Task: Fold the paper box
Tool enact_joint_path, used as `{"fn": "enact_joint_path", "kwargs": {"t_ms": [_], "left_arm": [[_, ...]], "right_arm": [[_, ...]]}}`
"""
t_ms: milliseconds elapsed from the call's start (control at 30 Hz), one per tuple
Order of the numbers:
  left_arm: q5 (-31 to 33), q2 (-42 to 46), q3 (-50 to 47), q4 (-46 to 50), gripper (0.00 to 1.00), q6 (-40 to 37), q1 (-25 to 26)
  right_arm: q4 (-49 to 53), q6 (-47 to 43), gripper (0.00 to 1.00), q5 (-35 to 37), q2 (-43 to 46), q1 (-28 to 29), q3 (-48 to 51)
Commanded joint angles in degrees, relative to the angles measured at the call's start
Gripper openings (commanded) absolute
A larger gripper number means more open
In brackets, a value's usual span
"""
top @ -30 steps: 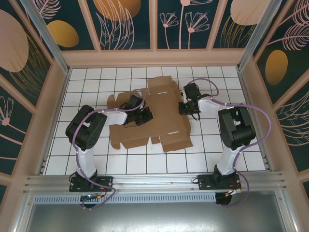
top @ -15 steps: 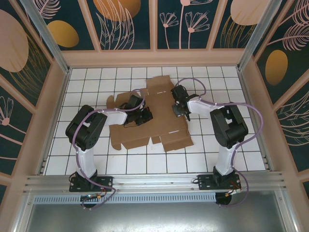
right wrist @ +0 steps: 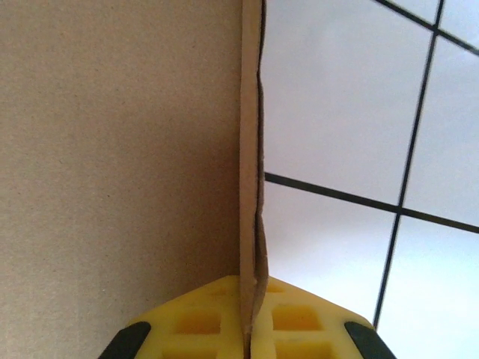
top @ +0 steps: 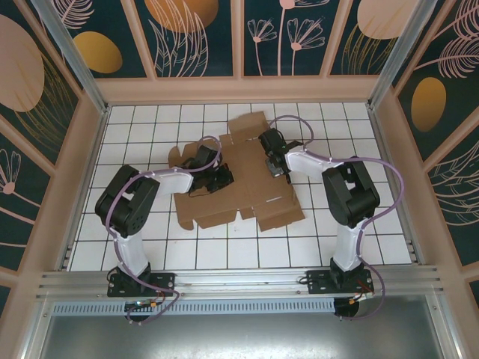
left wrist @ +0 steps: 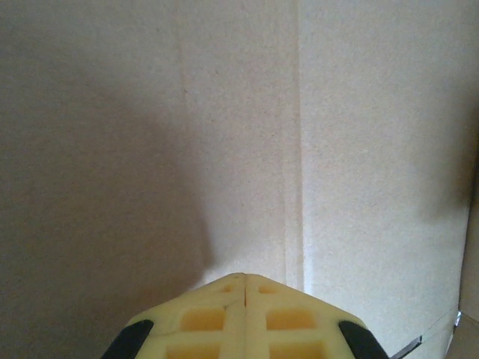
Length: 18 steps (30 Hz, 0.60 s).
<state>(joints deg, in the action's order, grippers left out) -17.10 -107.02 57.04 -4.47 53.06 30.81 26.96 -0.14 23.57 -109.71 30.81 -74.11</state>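
The left hand (top: 219,177), pressed together on nothing, rests on the paper box (top: 243,196), a mostly flat sheet at mid-bench (top: 150,247). Toward the sheet's two o'clock, the right hand (right wrist: 251,283) pinches a cardboard edge. Folding looks barely begun, with only the narrow right wall raised in the right hand and most of the creases left to fold.

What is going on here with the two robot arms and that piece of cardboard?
Two robot arms are working on the paper box, a brown die-cut sheet lying mostly unfolded on the tiled table. The left gripper is shut with nothing between its fingers, and its tip appears to press on the cardboard beside a crease near the sheet's middle. The right gripper is shut on the sheet's right edge. The sheet looks mostly flat, so the folding has barely begun.
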Motion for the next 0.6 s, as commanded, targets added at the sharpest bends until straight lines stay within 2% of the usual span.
{"fn": "enact_joint_path", "kwargs": {"t_ms": [0, 133, 367, 567], "left_arm": [[1.29, 0.34, -0.94, 1.47, 0.0, 0.23, -1.05], [-2.0, -2.57, -0.97, -1.91, 0.0, 1.43, -1.06], [-2.19, -4.05, 0.0, -1.92, 0.0, 1.35, -1.02], [-2.3, -4.55, -0.41, -2.45, 0.0, 1.78, -1.09]], "right_arm": [[4.29, -0.96, 0.0, 2.61, 1.51, 0.17, -3.59], [7.57, -1.74, 0.0, 3.02, 1.49, 2.06, -6.49], [12.75, -1.44, 0.01, 1.49, 0.45, 6.16, -12.37], [17.83, -0.12, 0.01, 4.46, -1.95, 11.29, -19.97]]}}
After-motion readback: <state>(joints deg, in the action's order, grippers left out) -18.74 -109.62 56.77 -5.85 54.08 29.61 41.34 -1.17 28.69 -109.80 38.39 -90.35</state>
